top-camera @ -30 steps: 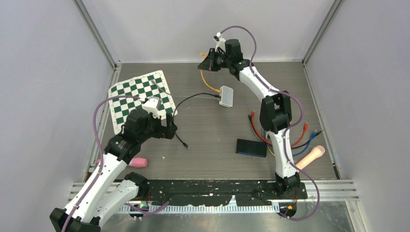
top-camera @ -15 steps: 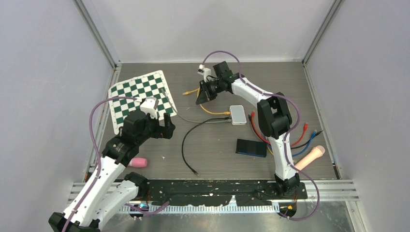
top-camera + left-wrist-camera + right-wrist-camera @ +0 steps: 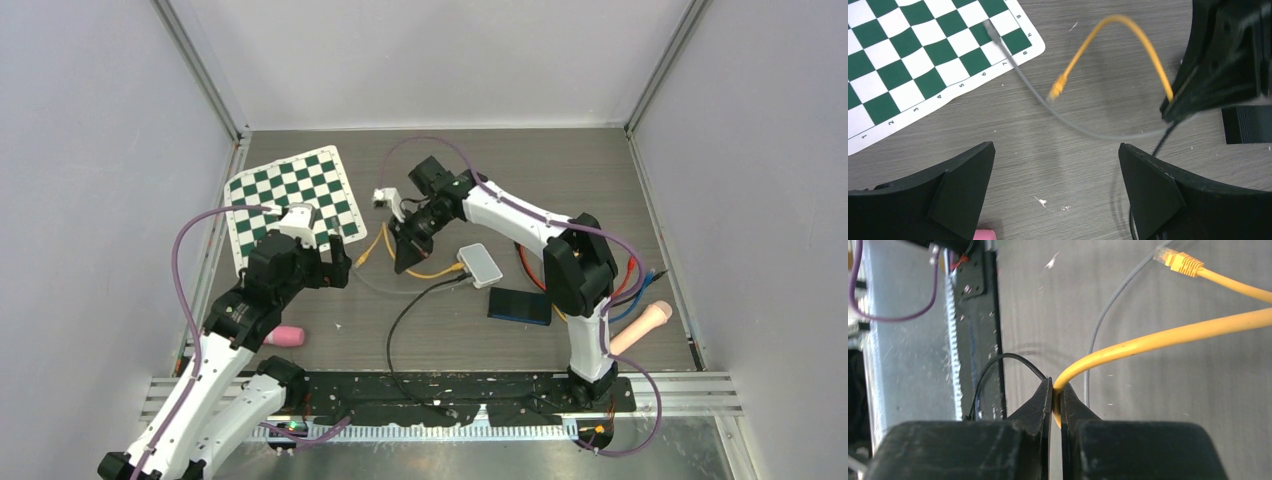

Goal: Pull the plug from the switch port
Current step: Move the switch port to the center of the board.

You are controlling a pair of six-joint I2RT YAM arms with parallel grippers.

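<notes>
Switch (image 3: 481, 264): where is it on your table?

Mid-table, just right of your right gripper (image 3: 1056, 392). A yellow cable (image 3: 1158, 337) and a black cable (image 3: 1007, 355) run to its left end.

And your grippers?

The right one is pinched tight on the yellow cable, whose loose plug (image 3: 1057, 90) lies further left. Your left gripper (image 3: 1055, 147) is spread wide, holding nothing, near the chessboard mat (image 3: 285, 195).
</notes>
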